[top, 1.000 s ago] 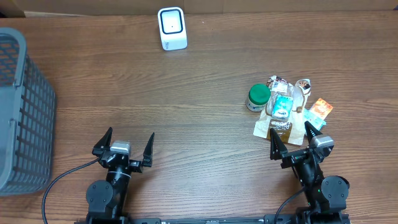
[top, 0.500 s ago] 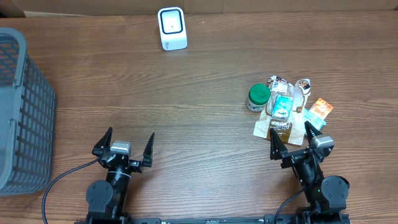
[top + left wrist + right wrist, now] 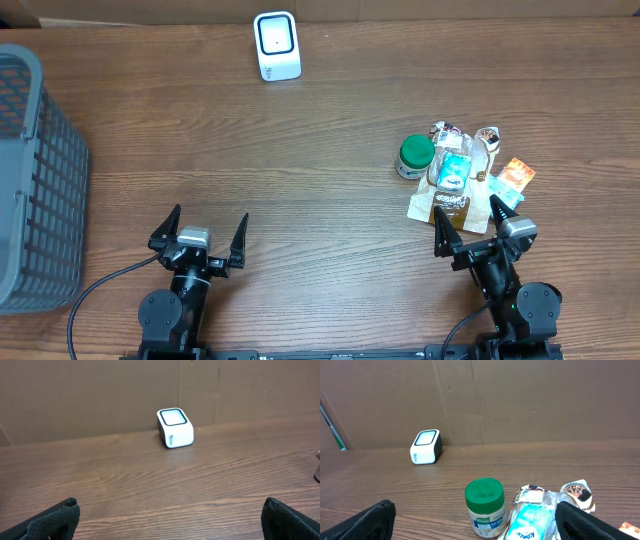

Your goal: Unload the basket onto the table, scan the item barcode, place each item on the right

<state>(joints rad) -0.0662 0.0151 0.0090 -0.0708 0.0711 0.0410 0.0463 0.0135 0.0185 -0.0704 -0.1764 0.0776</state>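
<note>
A white barcode scanner (image 3: 277, 45) stands at the far edge of the wooden table, also in the left wrist view (image 3: 175, 427) and right wrist view (image 3: 426, 446). A heap of items lies at the right: a green-lidded jar (image 3: 415, 156) (image 3: 485, 507), a blue-white tissue pack (image 3: 454, 170) (image 3: 530, 522), an orange packet (image 3: 516, 176) and flat printed packets (image 3: 577, 492). My left gripper (image 3: 203, 235) rests open at the near left, nothing between its fingers. My right gripper (image 3: 472, 222) stands open just in front of the heap, touching nothing.
A grey mesh basket (image 3: 35, 180) stands at the left edge of the table. A brown cardboard wall (image 3: 100, 395) closes off the far side behind the scanner.
</note>
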